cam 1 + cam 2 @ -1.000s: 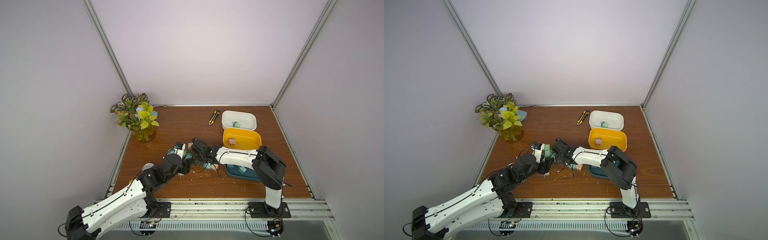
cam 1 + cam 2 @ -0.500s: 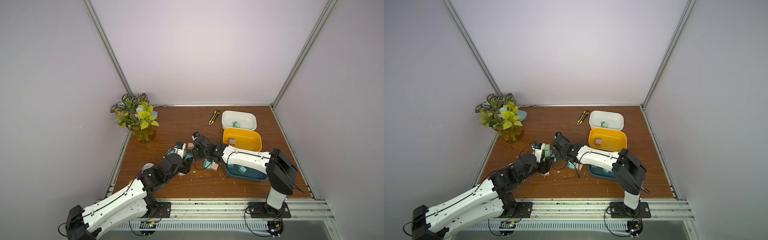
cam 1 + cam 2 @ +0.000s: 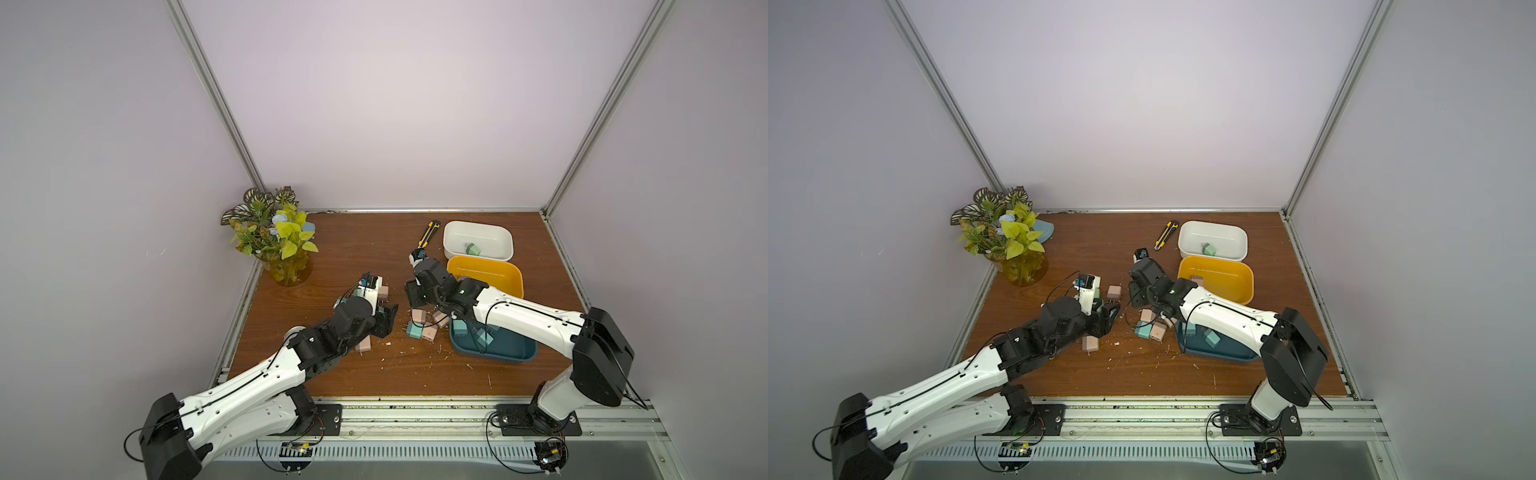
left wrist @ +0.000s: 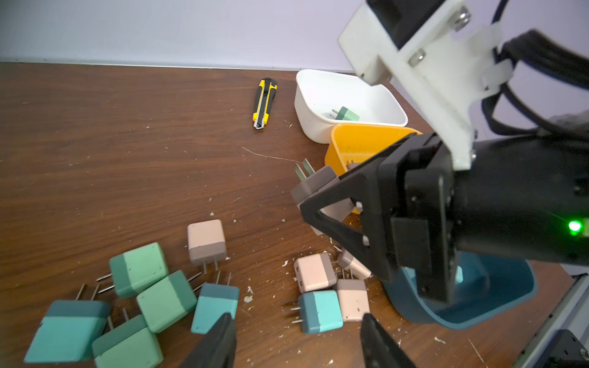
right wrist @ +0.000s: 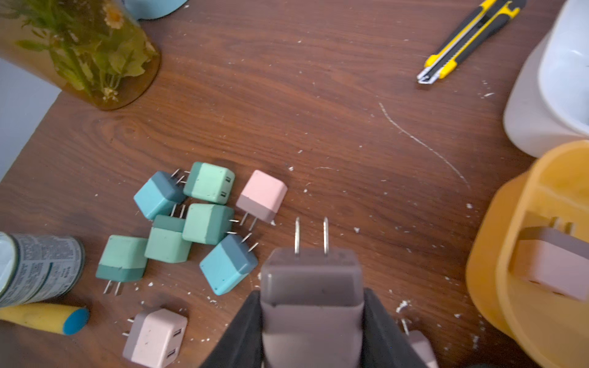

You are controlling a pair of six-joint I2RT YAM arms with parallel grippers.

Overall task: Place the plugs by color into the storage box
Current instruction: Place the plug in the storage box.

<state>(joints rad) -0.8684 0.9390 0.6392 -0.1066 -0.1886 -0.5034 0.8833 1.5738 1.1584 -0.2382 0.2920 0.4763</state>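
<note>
Right end effector (image 5: 310, 301) closed on a pale pink cube-shaped plastic plug (image 5: 310, 280), grey-brown base and two metal prongs sticking out past the fingertips; in both top views at mid-frame, just left of the yellow oval plastic tub (image 3: 494, 274). Left end effector (image 4: 296, 337) with jaws apart, well above the brown wood-grain surface (image 3: 353, 249) left of centre, facing a loose group of pink and teal-blue plugs (image 3: 419, 330) lying between the two arms. More mint green and teal-blue plugs (image 5: 191, 220) heaped together near the left arm. Right of centre, three tubs in a column: white rectangular plastic tub (image 3: 478, 235) uppermost, with one mint green plug (image 3: 473, 249) inside; yellow tub in the middle, with one pink plug (image 5: 548, 264) inside; dark teal plastic tub (image 3: 511, 349) lowest, with teal-blue plugs (image 3: 484, 338) inside, partly covered by the right arm. Yellow-black utility knife (image 3: 428, 235) left of the white tub. Leafy plant in an amber glass vase (image 3: 286, 266) at the surface's upper left corner.
</note>
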